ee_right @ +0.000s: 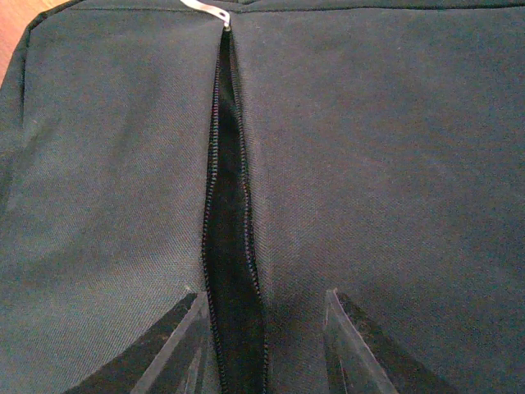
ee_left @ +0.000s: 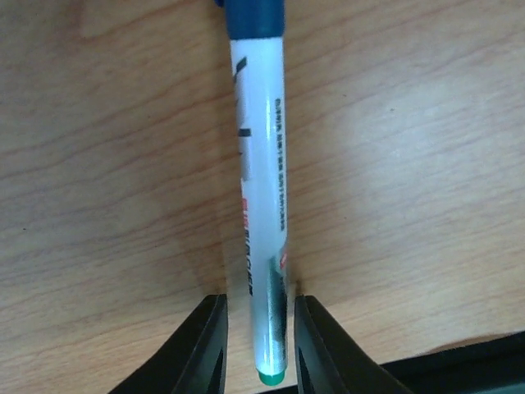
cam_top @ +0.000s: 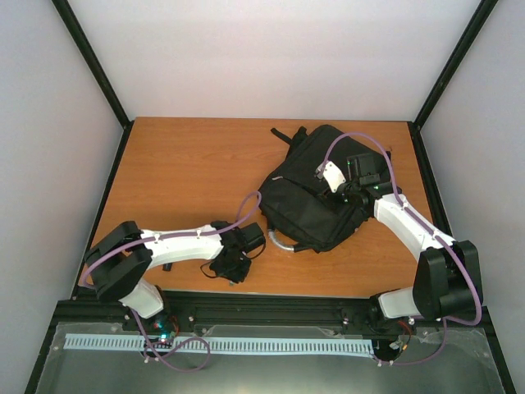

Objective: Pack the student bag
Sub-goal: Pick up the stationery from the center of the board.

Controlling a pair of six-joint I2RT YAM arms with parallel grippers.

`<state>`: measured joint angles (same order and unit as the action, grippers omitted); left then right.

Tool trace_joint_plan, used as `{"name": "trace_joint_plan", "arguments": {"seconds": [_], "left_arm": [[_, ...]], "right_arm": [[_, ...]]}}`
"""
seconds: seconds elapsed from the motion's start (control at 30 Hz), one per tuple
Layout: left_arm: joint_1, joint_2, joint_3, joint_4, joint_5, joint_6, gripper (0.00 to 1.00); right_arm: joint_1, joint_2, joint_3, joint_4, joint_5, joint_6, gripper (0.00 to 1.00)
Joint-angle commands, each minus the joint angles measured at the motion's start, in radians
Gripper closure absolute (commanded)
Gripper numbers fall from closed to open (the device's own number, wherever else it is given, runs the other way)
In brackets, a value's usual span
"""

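The student bag [cam_top: 316, 193], a big black backpack, lies on the right half of the wooden table. A zip slit [ee_right: 230, 246] in it gapes open. My right gripper [ee_right: 262, 328] rests on the bag's fabric, open, its left finger beside the slit and its right finger on plain cloth. A white marker [ee_left: 261, 164] with a dark blue cap and a green end lies flat on the table. My left gripper [ee_left: 261, 328] straddles the marker's green end, open by a narrow margin. A thin gap shows on the left side. From above, the left gripper [cam_top: 234, 264] hides the marker.
The bag's pale grey loop handle [cam_top: 279, 240] points toward the left arm. A white zip pull [ee_right: 205, 10] sits at the slit's far end. The table's black front rail [ee_left: 459, 361] runs just behind the left fingers. Bare wood [cam_top: 189, 164] fills the left half.
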<state>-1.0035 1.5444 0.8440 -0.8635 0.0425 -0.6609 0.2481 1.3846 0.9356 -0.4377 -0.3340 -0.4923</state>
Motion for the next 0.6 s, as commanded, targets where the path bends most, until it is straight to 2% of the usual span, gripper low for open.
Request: {"name": "trace_joint_plan", "arguments": {"seconds": [0.0,0.23,0.43,0.57], "left_arm": [[-0.018,0.022,0.002,0.003,-0.040,-0.021,0.78],[-0.019,0.058,0.014,-0.010,-0.065,-0.033,0.85],[-0.018,0.054,0.033,-0.041,-0.095,-0.038,0.98],[-0.019,0.007,0.077,-0.092,-0.120,-0.053,0.99]], "right_arm": [[-0.004,0.007,0.014,-0.007,-0.014,-0.005,0.61],[-0.004,0.008,0.014,-0.007,-0.014,-0.005,0.61],[-0.004,0.009,0.014,-0.006,-0.014,-0.007,0.61],[-0.004,0.010,0.014,-0.008,-0.014,-0.006,0.61]]}}
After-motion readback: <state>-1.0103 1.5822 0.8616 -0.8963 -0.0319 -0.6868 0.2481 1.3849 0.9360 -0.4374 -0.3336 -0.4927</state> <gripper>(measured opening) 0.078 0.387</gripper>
